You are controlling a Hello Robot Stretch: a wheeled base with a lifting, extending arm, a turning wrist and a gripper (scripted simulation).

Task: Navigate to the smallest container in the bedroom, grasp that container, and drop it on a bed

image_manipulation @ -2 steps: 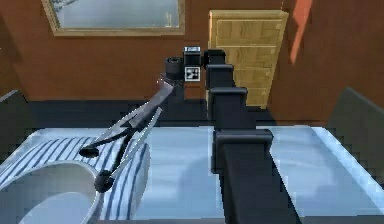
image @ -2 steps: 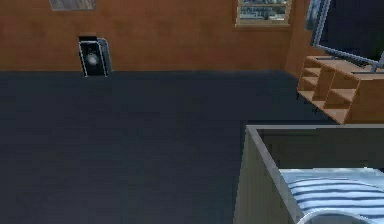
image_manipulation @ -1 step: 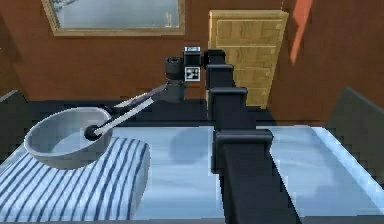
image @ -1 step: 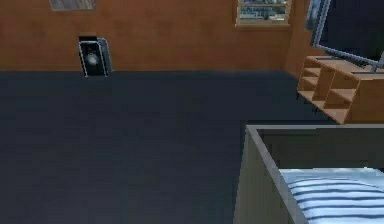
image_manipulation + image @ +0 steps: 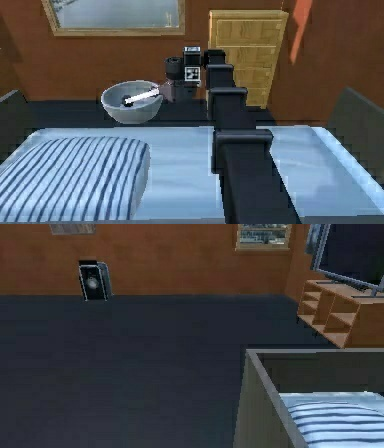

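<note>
Well, the end effector point(image 5: 168, 88) sits at about 12 o'clock in the arm side view. It is holding the grey bowl point(image 5: 130, 108), which hangs in the air just to its 9 o'clock side. The small white thing point(image 5: 143, 97) reaching into the bowl is the gripper's own finger. The long dark arm point(image 5: 240, 150) reaches out over the bed point(image 5: 300, 160), whose striped pillow point(image 5: 80, 175) is down at 7 o'clock. The tricky part is that the bowl's bottom lines up with the bed's far edge, and I cannot tell if it is over the bed or just past it. If it is let go too far out, I think it could miss the bed and land on the dark floor point(image 5: 70, 110). It might also tip as it falls, or the round bowl could roll off the soft cover.
</note>
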